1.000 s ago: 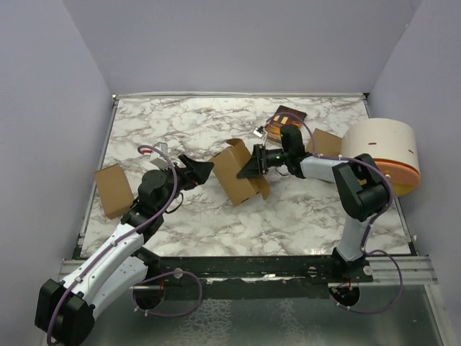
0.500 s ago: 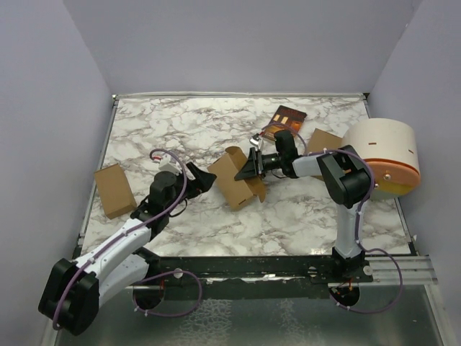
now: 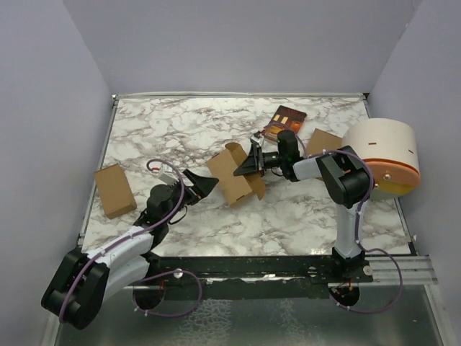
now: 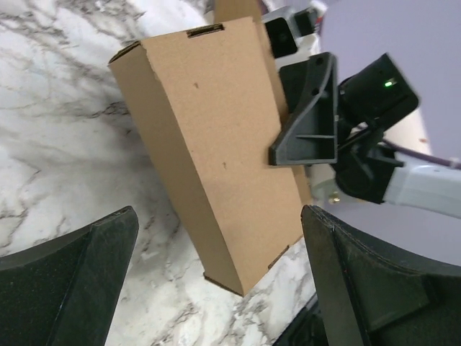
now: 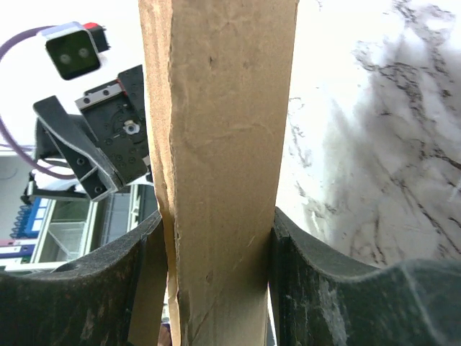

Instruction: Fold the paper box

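Left wrist: plain tan paper box [image 4: 216,158]

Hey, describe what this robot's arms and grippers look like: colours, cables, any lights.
The left arm and right arm have white-grey shells between black joint housings, with a thin purple cable looping along each. The left gripper and right gripper are matte black, each with two wedge-shaped fingers. A small green light glows on the right wrist.

The right wrist view cuts the paper box [image 5: 220,166] off at top and bottom.
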Motion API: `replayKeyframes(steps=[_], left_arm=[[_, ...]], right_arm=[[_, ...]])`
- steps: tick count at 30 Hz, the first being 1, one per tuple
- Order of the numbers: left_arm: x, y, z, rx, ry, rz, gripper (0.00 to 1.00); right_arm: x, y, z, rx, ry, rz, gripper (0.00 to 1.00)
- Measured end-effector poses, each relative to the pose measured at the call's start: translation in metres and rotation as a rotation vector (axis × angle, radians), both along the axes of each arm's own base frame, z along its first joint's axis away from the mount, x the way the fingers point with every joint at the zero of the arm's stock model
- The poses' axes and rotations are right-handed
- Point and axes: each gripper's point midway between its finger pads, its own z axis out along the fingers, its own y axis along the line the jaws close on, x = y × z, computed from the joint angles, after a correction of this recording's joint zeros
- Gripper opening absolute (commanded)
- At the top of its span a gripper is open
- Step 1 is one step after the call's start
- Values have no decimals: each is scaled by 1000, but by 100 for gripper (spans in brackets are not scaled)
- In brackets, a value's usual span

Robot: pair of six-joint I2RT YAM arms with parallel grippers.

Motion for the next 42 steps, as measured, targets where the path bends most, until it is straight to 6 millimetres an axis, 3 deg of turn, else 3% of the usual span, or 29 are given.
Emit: replayKeyframes(steps=[5,12,17,33,42], left_arm=[[-1,-1,21,-132,-75,-2,99],[-2,-8,54,-259,-159,-40,99],[-2,-13,74,-330,-198,-67,99],[11,-28,95,-455,-208,-118,97],[13,-27,86,-442,-167,-106,89]], right_arm=[[-1,1,21,50,22,10,43],[-4,0,71,131,-16,20,42],[-6,-1,93,167,-26,20,42],[-4,-5,107,195,-15,8,42],[-3,-6,106,195,-26,5,42]])
